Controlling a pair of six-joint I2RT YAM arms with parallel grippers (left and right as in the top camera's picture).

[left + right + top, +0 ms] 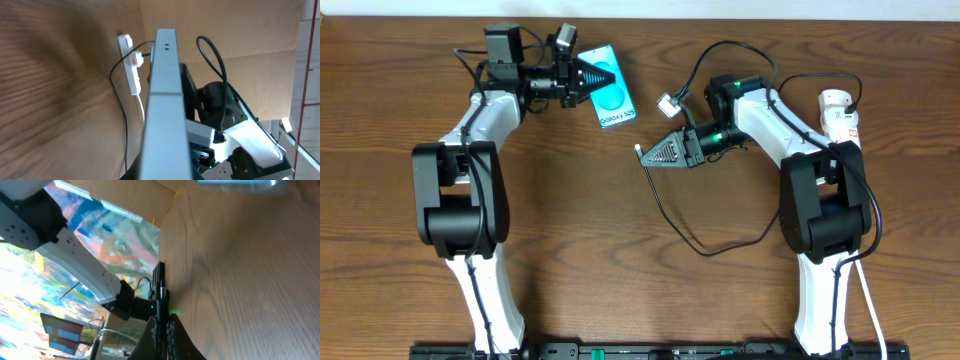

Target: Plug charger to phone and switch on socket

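Observation:
The phone (614, 103), with its cyan screen and dark text, is at the back left. My left gripper (607, 74) is shut on its left edge. In the left wrist view the phone (164, 100) runs edge-on up the middle. My right gripper (648, 153) is shut on the charger's black plug tip (639, 150), which points to the back, apart from the phone. In the right wrist view the plug (160, 292) sticks out between the fingers (163, 325). The black cable (715, 247) loops back over the table. The white socket (839, 113) lies at the far right and also shows in the left wrist view (131, 67).
A small white wrist camera is mounted on the right arm. The socket's white cord (868, 300) runs down the right side. The phone shows as a blurred shape at the top of the right wrist view (235, 184). Cardboard walls stand behind the table.

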